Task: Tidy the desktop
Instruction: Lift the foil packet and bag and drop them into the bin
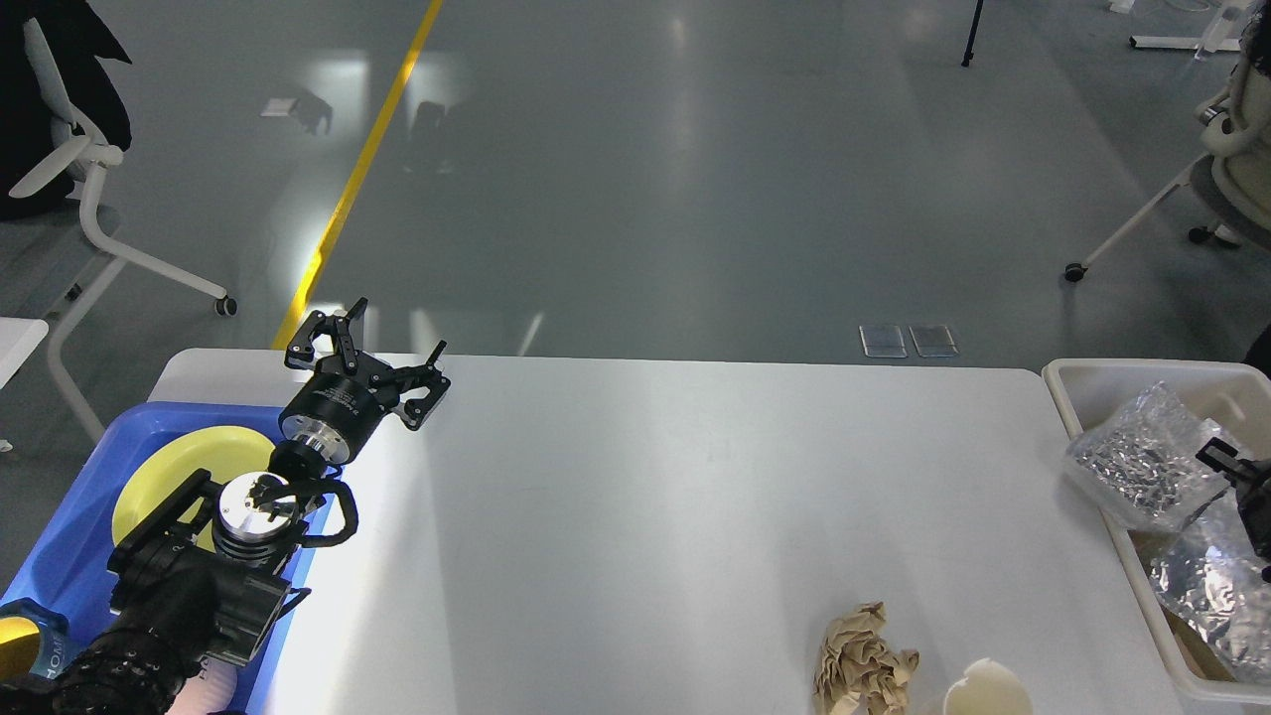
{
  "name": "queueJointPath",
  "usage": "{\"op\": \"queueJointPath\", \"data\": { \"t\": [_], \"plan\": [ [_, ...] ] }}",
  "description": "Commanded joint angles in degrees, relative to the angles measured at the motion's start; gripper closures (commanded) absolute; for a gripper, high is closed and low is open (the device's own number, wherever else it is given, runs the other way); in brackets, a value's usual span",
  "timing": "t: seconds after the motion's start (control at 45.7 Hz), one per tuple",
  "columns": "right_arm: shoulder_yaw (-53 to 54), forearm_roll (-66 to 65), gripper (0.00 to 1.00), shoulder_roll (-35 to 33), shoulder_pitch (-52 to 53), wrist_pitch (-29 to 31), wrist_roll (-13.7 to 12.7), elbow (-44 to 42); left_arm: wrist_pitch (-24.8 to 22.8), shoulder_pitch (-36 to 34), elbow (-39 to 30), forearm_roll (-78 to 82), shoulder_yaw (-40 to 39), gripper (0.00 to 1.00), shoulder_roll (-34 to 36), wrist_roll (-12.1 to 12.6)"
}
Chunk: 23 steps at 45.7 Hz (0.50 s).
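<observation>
Two scraps, a crumpled brown paper wad (862, 657) and a broken cream shell-like piece (985, 689), are left on the glossy white bench (675, 497) nearer the right claw (1219, 459), its grip unreadable, than the empty, spread left claw (365, 356).
</observation>
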Motion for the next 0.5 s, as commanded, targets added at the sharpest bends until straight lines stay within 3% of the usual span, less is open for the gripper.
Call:
{"op": "queueJointPath", "data": {
  "t": [0.0, 0.329, 0.482],
  "plan": [
    [0.35, 0.12, 0.0, -0.09, -0.04, 0.0, 0.04, 0.01, 0.0, 0.0, -0.02, -0.04, 0.0, 0.03, 0.04, 0.02],
    [0.26, 0.12, 0.0, 4.83, 7.86, 0.88, 0.13, 0.1, 0.0, 0.0, -0.02, -0.04, 0.0, 0.03, 0.04, 0.02],
    [0.08, 0.04, 0.0, 6.77, 16.03, 9.91, 0.3, 0.36, 0.0, 0.0, -0.02, -0.04, 0.0, 0.03, -0.05, 0.02]
  ]
}}
